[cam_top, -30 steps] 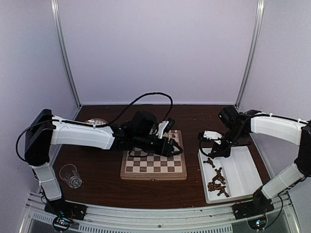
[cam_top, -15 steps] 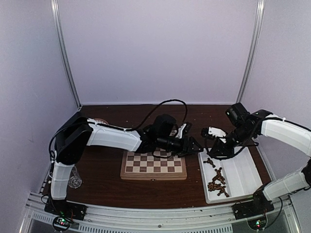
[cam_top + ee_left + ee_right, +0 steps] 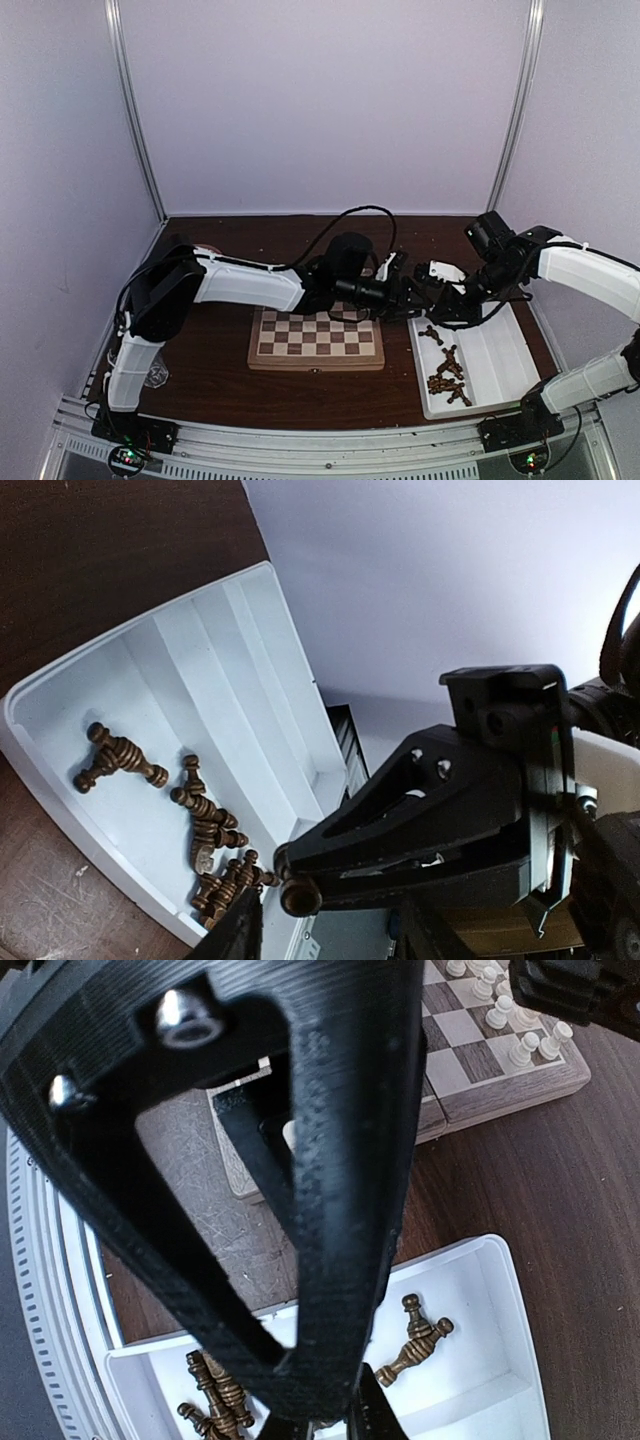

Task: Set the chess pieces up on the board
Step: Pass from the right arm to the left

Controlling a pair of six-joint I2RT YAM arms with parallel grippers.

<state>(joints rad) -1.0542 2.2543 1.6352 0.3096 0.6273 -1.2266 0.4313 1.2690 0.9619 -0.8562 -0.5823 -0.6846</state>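
Note:
The board (image 3: 315,335) lies mid-table, and my left arm reaches across its far rows. White chess pieces (image 3: 505,1010) stand along one edge of the board (image 3: 470,1050). My left gripper (image 3: 408,297) is open at the tray's far-left corner, tip to tip with my right gripper (image 3: 432,302). In the left wrist view my right gripper is shut on a dark brown chess piece (image 3: 300,895). That piece sits just ahead of my open left gripper (image 3: 330,930). Several dark pieces (image 3: 447,375) lie loose in the tray (image 3: 495,350). In the right wrist view my right gripper (image 3: 345,1425) is closed above the tray.
The white divided tray (image 3: 230,670) stands right of the board, with dark pieces (image 3: 120,760) at one end. A clear glass (image 3: 152,372) stands at the left front, partly behind my left arm. A cable loops over the board's far side.
My left arm has swung right from over the board's middle to the tray's edge, meeting my right gripper. My right gripper has shifted slightly right and holds its place.

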